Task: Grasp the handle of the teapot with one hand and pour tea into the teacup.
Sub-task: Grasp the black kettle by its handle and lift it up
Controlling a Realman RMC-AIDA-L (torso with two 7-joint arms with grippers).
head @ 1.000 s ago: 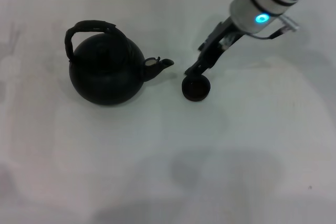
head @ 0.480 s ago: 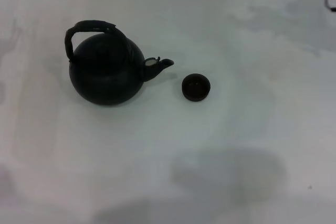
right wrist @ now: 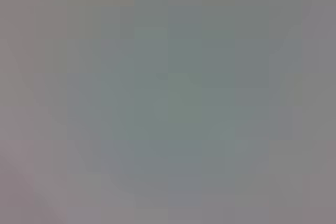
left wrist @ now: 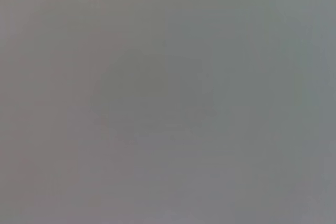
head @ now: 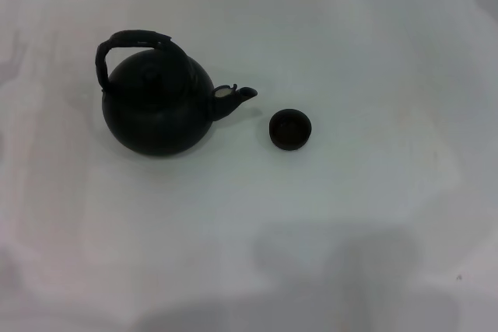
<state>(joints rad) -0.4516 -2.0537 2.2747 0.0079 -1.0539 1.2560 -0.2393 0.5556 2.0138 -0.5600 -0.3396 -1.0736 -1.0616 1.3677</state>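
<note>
**Teapot and teacup stand alone on the counter, no gripper in sight**

In the head view the teapot (head: 158, 110) sits upright on the white counter (head: 350, 215), left of centre at about ten o'clock from the middle of the picture. Its body is round and matte black. The handle (head: 134, 41) arches over its top, rough and wrapped in look, leaning toward the pot's eleven o'clock side. The short spout (head: 236, 98) points toward three o'clock, with a pale spot showing at its mouth.

The teacup (head: 290, 129) stands near the spout tip, at roughly four o'clock from it, apart from the pot and not touching it. It is small, round and dark, upright with its opening facing up. What lies inside it cannot be made out.

Neither the left gripper nor the right gripper appears in the head view, and nothing holds the handle. Both wrist views show only a flat grey field with no object to be told, so how wide either gripper stands cannot be seen.
</note>
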